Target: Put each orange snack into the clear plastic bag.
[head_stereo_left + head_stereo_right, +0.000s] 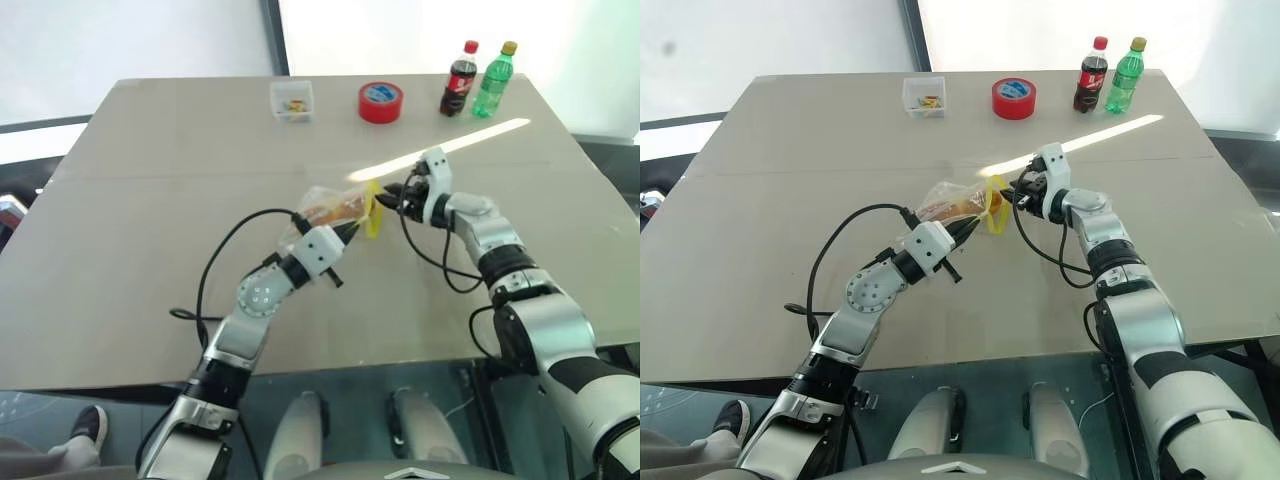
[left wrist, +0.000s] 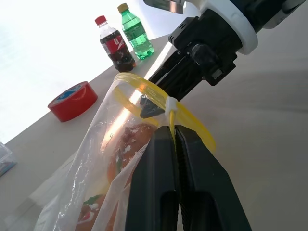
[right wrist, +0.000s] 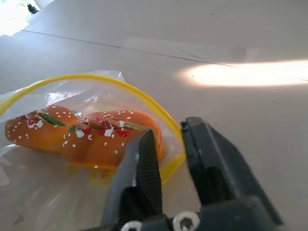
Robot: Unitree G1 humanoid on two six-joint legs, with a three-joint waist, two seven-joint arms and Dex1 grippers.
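Clear plastic bag (image 1: 958,208): held above the table (image 1: 760,200) middle, long axis level, yellow mouth toward the table's right edge. Both orange snacks (image 3: 72,132) inside, end to end. My left gripper (image 1: 350,232) clamps its zip strip; my right gripper (image 3: 166,144) is partly open at the mouth rim.

Clear, crinkly plastic bag (image 3: 57,192) with a smooth yellow plastic zip strip (image 3: 120,89). Inside it, two glossy orange snacks (image 3: 103,137) with pale speckles. The tool fingers (image 3: 211,159) are matt black plastic. The counter (image 1: 150,200) is smooth, matt beige. On it, a glossy red tape roll (image 1: 381,102) and two shiny plastic bottles (image 1: 477,80).
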